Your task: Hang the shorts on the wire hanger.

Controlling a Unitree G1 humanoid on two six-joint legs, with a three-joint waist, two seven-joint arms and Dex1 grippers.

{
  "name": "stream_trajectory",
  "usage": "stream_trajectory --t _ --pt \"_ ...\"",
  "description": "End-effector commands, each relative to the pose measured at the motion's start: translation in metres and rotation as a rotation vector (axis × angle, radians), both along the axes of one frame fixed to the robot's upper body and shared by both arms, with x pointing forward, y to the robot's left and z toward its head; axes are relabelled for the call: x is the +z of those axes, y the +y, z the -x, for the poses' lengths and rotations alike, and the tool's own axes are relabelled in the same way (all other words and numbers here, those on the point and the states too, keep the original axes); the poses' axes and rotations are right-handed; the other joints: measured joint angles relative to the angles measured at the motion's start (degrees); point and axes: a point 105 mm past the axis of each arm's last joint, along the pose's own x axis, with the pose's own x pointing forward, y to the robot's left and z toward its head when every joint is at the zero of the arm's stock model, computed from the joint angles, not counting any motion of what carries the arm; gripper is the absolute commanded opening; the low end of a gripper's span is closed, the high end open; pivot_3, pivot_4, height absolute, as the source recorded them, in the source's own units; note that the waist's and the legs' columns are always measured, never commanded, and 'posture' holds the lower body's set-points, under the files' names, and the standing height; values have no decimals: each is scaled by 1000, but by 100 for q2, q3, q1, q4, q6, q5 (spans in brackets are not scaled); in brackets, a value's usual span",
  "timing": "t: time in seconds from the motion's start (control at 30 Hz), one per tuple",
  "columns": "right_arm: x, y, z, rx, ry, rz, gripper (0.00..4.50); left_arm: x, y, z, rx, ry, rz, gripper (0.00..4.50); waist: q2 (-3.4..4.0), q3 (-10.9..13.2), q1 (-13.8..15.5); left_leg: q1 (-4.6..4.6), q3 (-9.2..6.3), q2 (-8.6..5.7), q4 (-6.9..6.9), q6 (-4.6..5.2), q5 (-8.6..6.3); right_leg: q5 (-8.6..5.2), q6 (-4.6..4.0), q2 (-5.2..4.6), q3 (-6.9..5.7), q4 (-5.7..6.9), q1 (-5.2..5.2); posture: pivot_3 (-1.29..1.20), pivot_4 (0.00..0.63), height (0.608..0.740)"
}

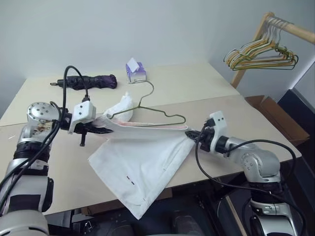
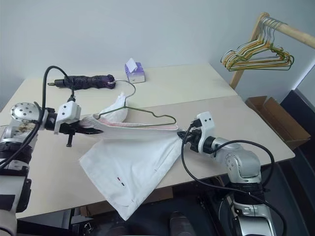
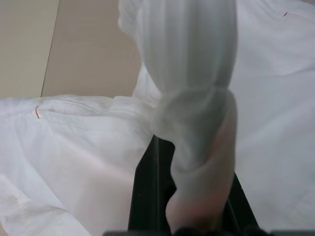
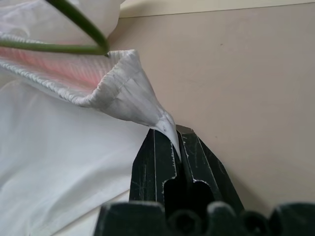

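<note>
**Head view: shorts pulled tight between two grippers**

Look at your left gripper (image 1: 101, 130). It is pinched shut on one end of the waistband of the shorts (image 1: 142, 167). In the left wrist view, the white cloth (image 3: 197, 123) bunches up and wraps over the black fingers (image 3: 147, 196).

Now look at your right gripper (image 1: 191, 133). It is pinched shut on the other end of the waistband. In the right wrist view, you can see a little corner of the band (image 4: 170, 132) squeezed between the two black fingers (image 4: 152, 167).

The band is stretched in a straight line between your two grippers, held up over the table (image 1: 216, 88). The rest of the shorts hangs down from it and spreads on the table. The low corner droops past the near edge. A small dark mark (image 1: 129, 180) sits near the hem.

The hanger (image 1: 152, 115) rests along the top of the band, with its hook pointing toward the far side of the table. Its bottom wire lies right at the band's opening. You cannot tell if the wire is inside the shorts or just on top.

Farther back you have a tissue box (image 1: 136, 72) and a folded umbrella (image 1: 91, 81). A bunch of coloured hangers (image 1: 261, 54) hangs on a wooden rail at the far right.
</note>
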Motion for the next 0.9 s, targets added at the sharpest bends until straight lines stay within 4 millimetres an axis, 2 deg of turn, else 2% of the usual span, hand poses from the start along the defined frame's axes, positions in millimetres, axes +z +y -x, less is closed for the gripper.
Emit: stream_trajectory --t 0.03,0.17,0.43,0.73,0.9 --pt "6 -35 -9 -135 -25 42 21 16 25 8 55 -12 -43 0 0 0 6 0 0 0 0 0 0 0 0 0 0 0 0 -67 3 740" --pt "8 -36 -10 -133 -25 42 21 5 32 9 54 -23 -145 0 0 0 17 1 0 0 0 0 0 0 0 0 0 0 1 -65 5 740" --pt "14 -38 -9 -122 -48 51 21 -3 32 2 87 -41 -195 0 0 0 20 -1 0 0 0 0 0 0 0 0 0 -1 0 -73 5 740" --pt "31 -33 -7 -63 -109 62 21 -17 34 4 52 -7 -293 0 0 0 20 0 0 0 0 0 0 0 0 0 0 -1 0 -77 4 740" --pt "34 -33 -5 -34 -129 95 21 -33 48 7 56 -7 -427 0 0 0 20 0 0 0 0 0 0 0 0 0 0 -2 1 -81 2 740"
